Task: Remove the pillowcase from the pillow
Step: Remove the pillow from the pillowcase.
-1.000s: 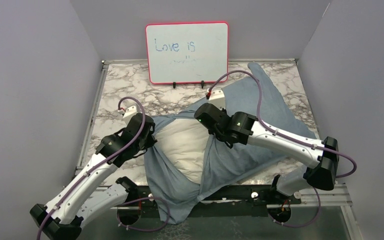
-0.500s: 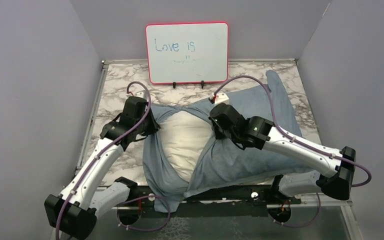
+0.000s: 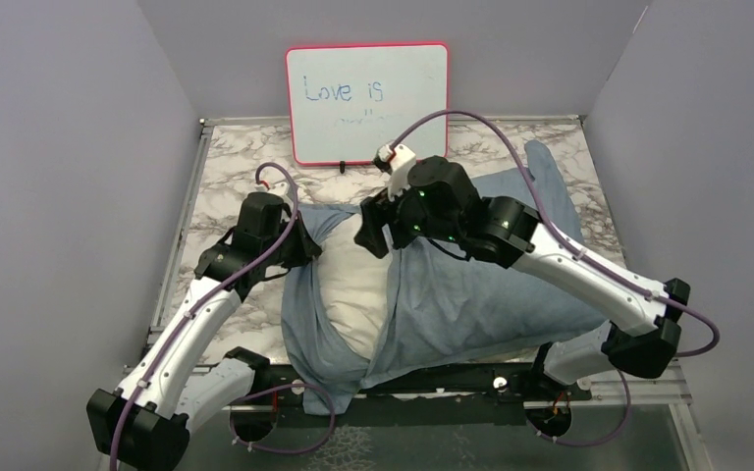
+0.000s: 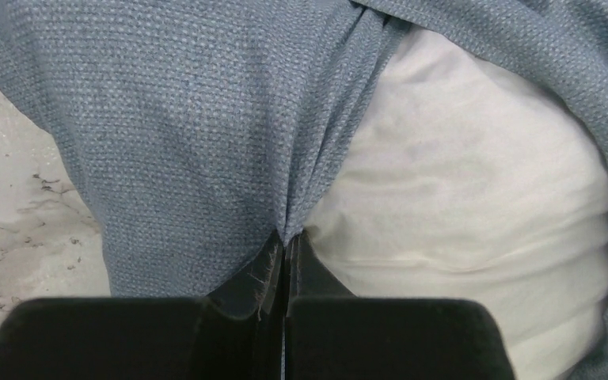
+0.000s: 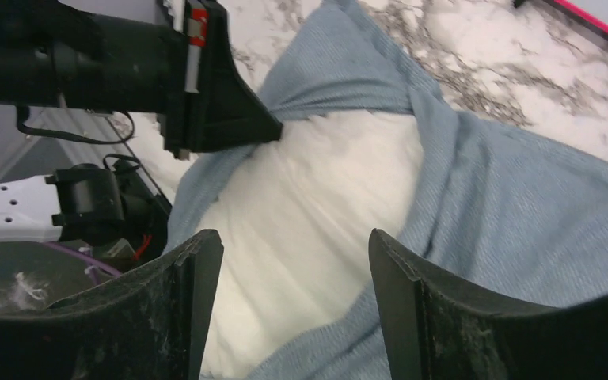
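The white pillow lies mid-table, its middle bared through the gaping mouth of the blue-grey pillowcase, which still wraps its right part and near end. My left gripper is shut on the pillowcase's left mouth edge; the left wrist view shows the cloth pinched at the fingertips beside the pillow. My right gripper hovers open above the pillow's far end. In the right wrist view its jaws stand wide over pillow and pillowcase, holding nothing.
A red-framed whiteboard stands at the back of the marble table. Grey walls close in the left, right and back. A metal rail runs along the near edge, with the pillowcase's corner hanging over it.
My right gripper let go of the pillowcase edge, opened wide, and rose toward the back left. The left gripper pulled the cloth back and slightly right, then held still.
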Tool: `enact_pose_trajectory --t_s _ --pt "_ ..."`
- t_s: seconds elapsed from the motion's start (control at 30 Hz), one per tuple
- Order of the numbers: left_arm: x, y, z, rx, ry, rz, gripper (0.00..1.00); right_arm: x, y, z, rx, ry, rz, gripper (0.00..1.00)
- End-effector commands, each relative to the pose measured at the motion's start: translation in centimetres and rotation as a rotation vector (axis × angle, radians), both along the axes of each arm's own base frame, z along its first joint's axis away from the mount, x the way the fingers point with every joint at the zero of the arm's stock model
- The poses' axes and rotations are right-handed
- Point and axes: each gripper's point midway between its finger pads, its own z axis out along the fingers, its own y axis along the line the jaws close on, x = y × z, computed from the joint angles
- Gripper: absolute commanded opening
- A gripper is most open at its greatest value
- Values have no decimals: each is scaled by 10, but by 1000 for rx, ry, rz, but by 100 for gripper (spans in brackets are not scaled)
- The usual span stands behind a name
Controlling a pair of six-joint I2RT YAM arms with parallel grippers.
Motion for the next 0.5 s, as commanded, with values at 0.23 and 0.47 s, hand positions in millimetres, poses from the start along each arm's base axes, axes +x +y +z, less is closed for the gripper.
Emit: enact_pose_trajectory --t_s 0.23,0.47 --pt "-2 -4 7 -49 -29 -4 0 22 74 -31 -53 -3 145 79" --pt "-1 1 4 -38 -23 35 0 33 88 -98 -195 12 204 74"
